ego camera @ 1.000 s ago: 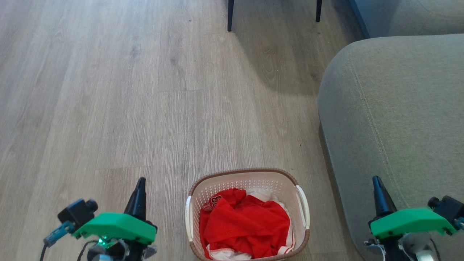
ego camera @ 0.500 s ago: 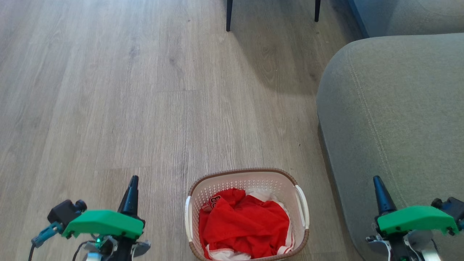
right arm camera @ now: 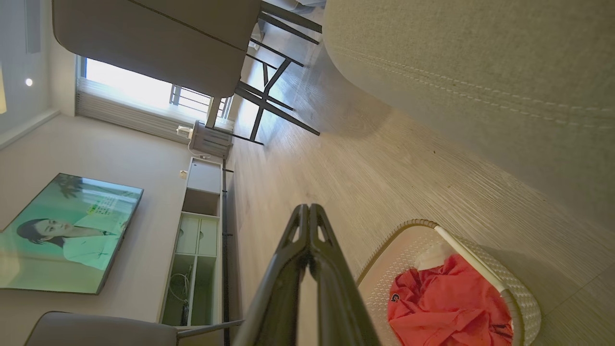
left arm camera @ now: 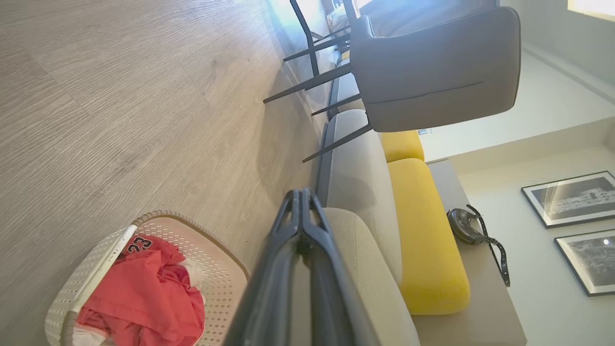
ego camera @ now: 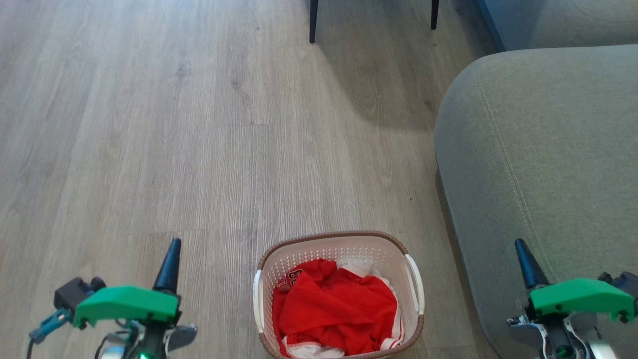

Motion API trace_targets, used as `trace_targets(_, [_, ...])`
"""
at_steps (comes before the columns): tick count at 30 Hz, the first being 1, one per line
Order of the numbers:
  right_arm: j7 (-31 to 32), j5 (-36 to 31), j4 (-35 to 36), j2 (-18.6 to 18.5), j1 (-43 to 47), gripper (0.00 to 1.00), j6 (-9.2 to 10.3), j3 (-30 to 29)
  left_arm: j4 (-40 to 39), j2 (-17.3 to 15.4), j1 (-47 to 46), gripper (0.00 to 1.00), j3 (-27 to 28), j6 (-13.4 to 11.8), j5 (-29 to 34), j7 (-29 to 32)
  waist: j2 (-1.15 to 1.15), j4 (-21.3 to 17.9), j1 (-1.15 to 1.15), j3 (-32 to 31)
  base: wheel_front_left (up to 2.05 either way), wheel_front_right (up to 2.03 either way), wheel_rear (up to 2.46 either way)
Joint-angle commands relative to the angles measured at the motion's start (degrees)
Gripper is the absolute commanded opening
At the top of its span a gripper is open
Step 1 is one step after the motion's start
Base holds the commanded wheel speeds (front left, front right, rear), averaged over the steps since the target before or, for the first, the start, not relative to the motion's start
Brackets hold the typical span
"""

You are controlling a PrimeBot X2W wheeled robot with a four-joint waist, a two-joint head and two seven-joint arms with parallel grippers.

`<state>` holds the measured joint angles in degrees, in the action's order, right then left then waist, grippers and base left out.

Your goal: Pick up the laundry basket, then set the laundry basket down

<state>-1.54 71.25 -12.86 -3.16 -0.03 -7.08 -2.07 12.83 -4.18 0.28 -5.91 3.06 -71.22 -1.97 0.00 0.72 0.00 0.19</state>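
The left gripper (left arm camera: 302, 194) has its two dark fingers pressed together from the tips down, with nothing between them. They hang free above the floor (ego camera: 199, 124) and touch nothing. The right gripper (right arm camera: 309, 209) is the same: fingers pressed tip to tip, holding nothing, clear of everything around.

The laundry basket (ego camera: 339, 235) stands upright on the floor between the two pairs of fingers, apart from both. It is off to the right of the left fingers and off to the left of the right fingers. In the left wrist view it lies low and to the left of the fingers; in the right wrist view it lies low and to the right of them. One white handle (ego camera: 257, 299) faces the left fingers and the other handle (ego camera: 416, 284) faces the right fingers. A crumpled red garment (ego camera: 339, 309) with some white cloth fills the basket.

A grey sofa (ego camera: 538, 164) rises just beyond and under the right fingers, near the basket's right side. Further ahead of both pairs of fingers, dark chair legs (ego camera: 313, 20) stand on the wooden floor.
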Motion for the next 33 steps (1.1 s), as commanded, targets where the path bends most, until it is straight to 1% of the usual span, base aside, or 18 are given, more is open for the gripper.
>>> trace_targets(1, [0.54,1.54,1.50,-1.12,-3.27,0.00,-0.29,0.35,-1.43,-0.70,-3.62,0.00,2.36,0.62,-1.46,0.42,0.00,-0.02,0.00,0.00,0.00,0.00,0.00])
trace_targets(33, [5.93,20.61,-0.81,-1.12,-5.73,0.00,-0.40,-2.25,0.87,-0.48,-6.03,0.00,9.28,4.08,-21.02,5.94,0.00,-0.66,0.00,-0.01,0.00,0.00,0.00])
